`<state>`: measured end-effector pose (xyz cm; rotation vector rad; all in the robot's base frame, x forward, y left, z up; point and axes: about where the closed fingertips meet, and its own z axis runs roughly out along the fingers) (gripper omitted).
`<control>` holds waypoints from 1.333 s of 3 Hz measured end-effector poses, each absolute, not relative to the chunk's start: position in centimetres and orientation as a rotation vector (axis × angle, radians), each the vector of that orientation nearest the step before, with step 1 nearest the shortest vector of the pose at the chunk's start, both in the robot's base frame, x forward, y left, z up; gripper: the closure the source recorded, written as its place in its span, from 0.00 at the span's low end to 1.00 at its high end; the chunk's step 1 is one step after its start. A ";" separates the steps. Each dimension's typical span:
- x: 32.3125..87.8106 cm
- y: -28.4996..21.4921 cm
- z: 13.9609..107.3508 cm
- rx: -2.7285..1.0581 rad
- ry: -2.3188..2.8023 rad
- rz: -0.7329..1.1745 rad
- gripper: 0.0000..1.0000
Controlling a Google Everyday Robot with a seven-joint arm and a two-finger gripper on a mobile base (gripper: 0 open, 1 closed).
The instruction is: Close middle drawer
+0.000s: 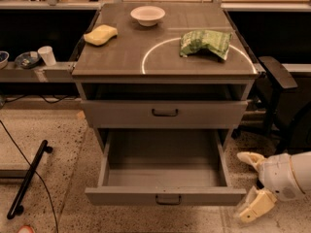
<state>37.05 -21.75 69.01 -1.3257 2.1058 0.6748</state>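
The middle drawer (pixel 165 196) is pulled far out at the bottom of the grey cabinet. Its deep grey inside is empty and its flat front carries a small dark loop handle (pixel 168 199). My gripper (pixel 246 184) is low at the right, just beside the drawer front's right corner and apart from it. Its two cream fingers (pixel 254 208) are spread and hold nothing. Another drawer front (pixel 164 113) with a dark handle sits above, almost shut.
On the cabinet top (pixel 121 57) are a white bowl (pixel 147 15), a yellow sponge (pixel 100 34) and a green chip bag (pixel 206 42). A dark chair (pixel 277 76) stands at the right. A black bar (pixel 29 178) and a cable lie on the floor at the left.
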 end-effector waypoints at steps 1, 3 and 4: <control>37.0 -21.6 68.4 -1.340 2.070 0.690 0.00; 36.6 -18.9 60.9 -1.298 2.002 0.658 0.00; 38.3 -19.0 58.3 -1.189 1.840 0.530 0.00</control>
